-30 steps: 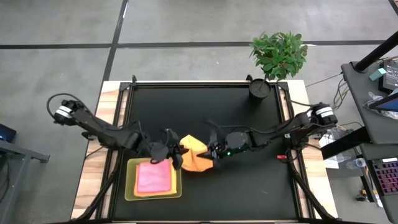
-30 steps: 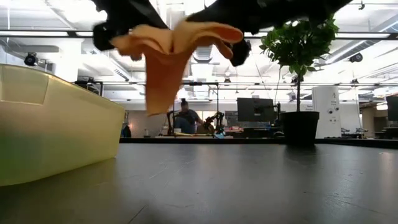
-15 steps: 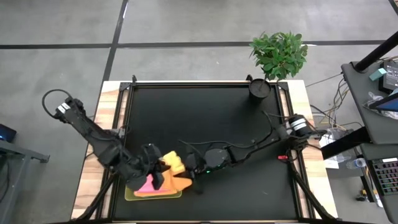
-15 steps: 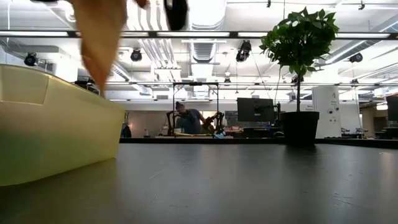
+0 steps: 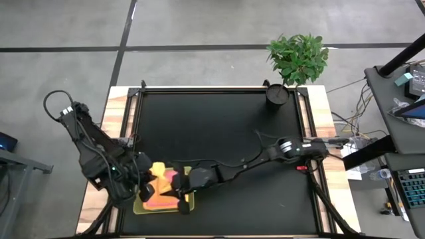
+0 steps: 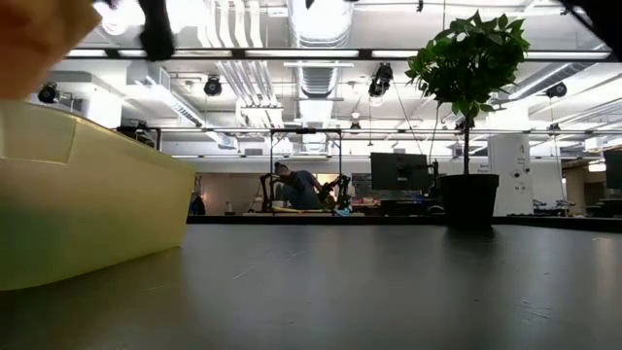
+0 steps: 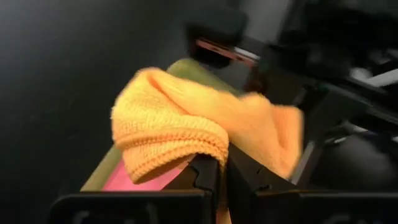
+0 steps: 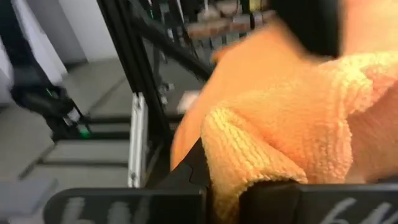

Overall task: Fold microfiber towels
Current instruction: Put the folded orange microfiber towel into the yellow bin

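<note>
Both grippers hang over the tray [image 5: 139, 207] at about seven o'clock: left gripper [image 5: 147, 191] and right gripper [image 5: 180, 195] each clamped on the orange towel [image 5: 160, 182] (pink towel [image 5: 166, 201] lies beneath).

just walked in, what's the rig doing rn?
Both arms are handling one folded orange towel over the lime-green tray at the table's front left. The left gripper is shut on one folded edge and the right gripper is shut on another part of it. A pink towel already lies in the tray underneath. The orange one looks about to be set on top of it.
</note>
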